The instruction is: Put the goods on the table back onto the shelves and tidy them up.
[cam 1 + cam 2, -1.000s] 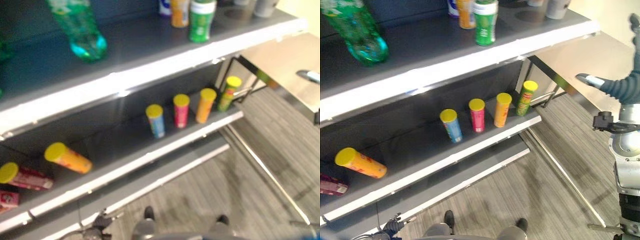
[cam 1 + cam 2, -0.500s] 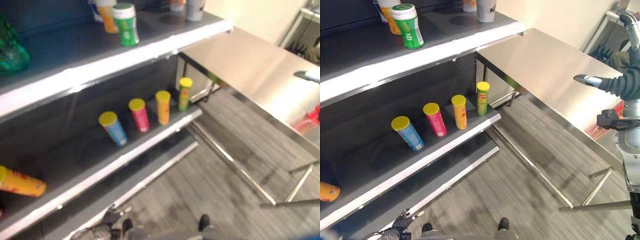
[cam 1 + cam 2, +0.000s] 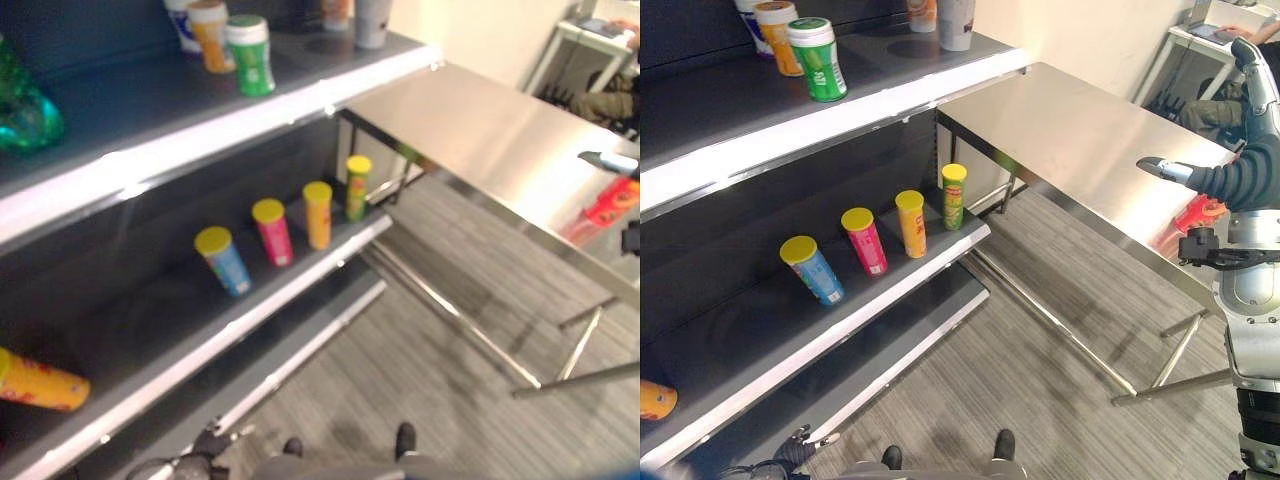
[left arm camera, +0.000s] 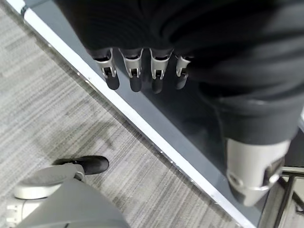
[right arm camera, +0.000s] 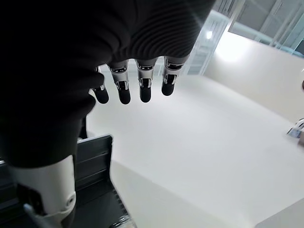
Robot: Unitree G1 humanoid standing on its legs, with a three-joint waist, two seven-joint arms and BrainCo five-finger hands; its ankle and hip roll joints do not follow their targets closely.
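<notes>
Red can point(image 3: 1200, 212), apparently standing on table point(image 3: 1080, 130), apart from right hand point(image 3: 1252, 130)

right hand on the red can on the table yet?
Apart. In the right eye view the right hand hangs above the steel table, partly hiding the red can; the fingers hold nothing.

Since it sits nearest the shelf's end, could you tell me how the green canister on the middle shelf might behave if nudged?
The green canister stands tall and narrow, so it would probably tip easily. Being round, it would likely roll afterwards, perhaps off the shelf edge.
</notes>
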